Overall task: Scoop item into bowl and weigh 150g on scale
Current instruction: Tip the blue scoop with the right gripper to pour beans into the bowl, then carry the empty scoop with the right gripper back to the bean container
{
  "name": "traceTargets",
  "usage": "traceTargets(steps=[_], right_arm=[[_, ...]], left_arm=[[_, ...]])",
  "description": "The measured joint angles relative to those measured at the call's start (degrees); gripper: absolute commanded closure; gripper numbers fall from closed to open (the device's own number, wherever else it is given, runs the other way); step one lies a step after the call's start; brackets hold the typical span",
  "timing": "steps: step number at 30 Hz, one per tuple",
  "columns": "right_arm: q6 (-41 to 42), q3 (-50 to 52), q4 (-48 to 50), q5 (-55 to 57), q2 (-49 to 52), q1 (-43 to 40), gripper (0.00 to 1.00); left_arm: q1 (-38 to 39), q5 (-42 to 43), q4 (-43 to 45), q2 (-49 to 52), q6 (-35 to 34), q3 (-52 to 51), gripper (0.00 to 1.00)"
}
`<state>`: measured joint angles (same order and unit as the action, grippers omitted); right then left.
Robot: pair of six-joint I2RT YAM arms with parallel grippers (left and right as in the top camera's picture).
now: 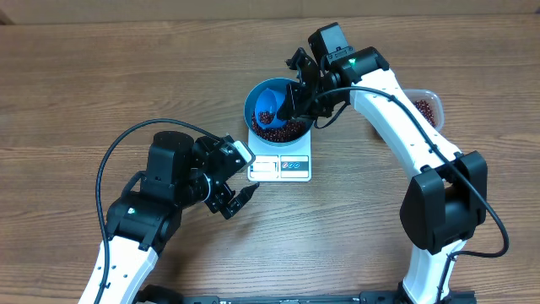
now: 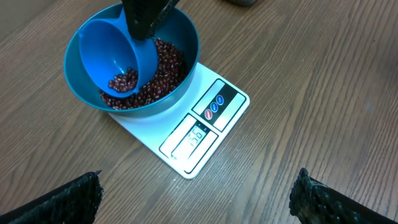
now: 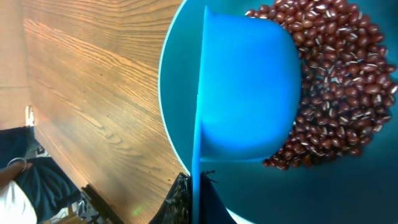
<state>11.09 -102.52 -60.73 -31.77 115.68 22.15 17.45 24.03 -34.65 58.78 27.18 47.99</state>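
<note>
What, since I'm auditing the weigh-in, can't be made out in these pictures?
- Scale display: overhead, digits too small and blurred.
- Tub: overhead, mostly behind the right arm.
- Beans under the scoop: right wrist, scoop covers them.
- Right gripper's grip: right wrist, cut off at bottom edge.

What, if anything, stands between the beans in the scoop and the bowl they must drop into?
Nothing visible. The right pincer holds the scoop tipped inside the bowl, and its few beans lie at the lip, next to the heap already there.
</note>
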Motion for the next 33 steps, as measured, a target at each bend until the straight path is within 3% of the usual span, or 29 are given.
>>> traceTargets(steps=[33], right_arm=[[-1.64,-0.09,-1.27,-1.03,-0.04,-2.67,0.96]], left_arm=[[0.00,0.00,0.00,0.00,0.00,0.00,0.01]])
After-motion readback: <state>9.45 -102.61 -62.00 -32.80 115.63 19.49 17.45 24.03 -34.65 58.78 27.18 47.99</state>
